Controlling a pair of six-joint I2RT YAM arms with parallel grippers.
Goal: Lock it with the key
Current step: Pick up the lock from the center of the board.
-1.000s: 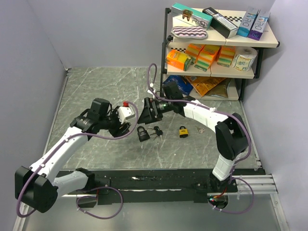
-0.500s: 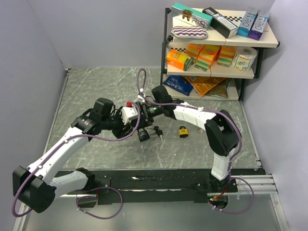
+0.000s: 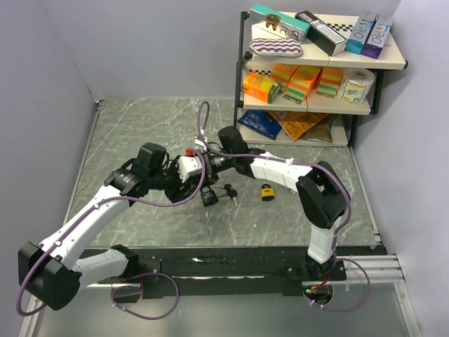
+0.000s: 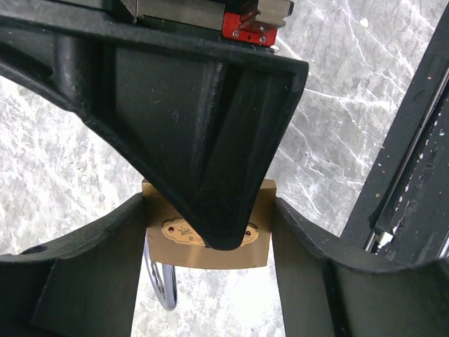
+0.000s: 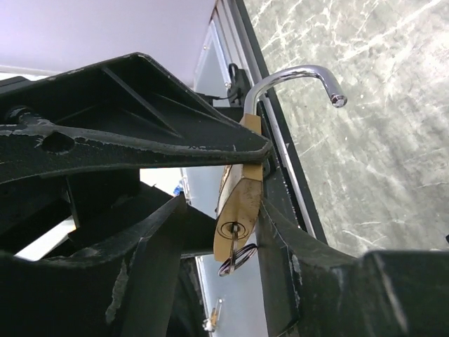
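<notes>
My left gripper (image 4: 208, 235) is shut on a brass padlock (image 4: 263, 232) and holds it above the table. The chrome shackle (image 5: 295, 74) stands open. A key (image 5: 231, 251) with a ring sits in the keyhole on the padlock's underside (image 5: 238, 203). My right gripper (image 5: 210, 217) is open around the padlock's key end. Its right finger (image 5: 295, 274) lies against the brass body, and a gap shows on the left side. In the top view the two grippers meet, left (image 3: 188, 170) and right (image 3: 205, 167), and they hide the padlock.
A black padlock (image 3: 208, 197) with keys (image 3: 228, 190) lies on the marble table just below the grippers. A second brass padlock (image 3: 267, 192) and a loose key (image 3: 292, 189) lie to the right. A stocked shelf rack (image 3: 316, 70) stands at the back right.
My right gripper has moved left, up to the left gripper, and now sits around the held padlock. The left gripper has shifted slightly right.
</notes>
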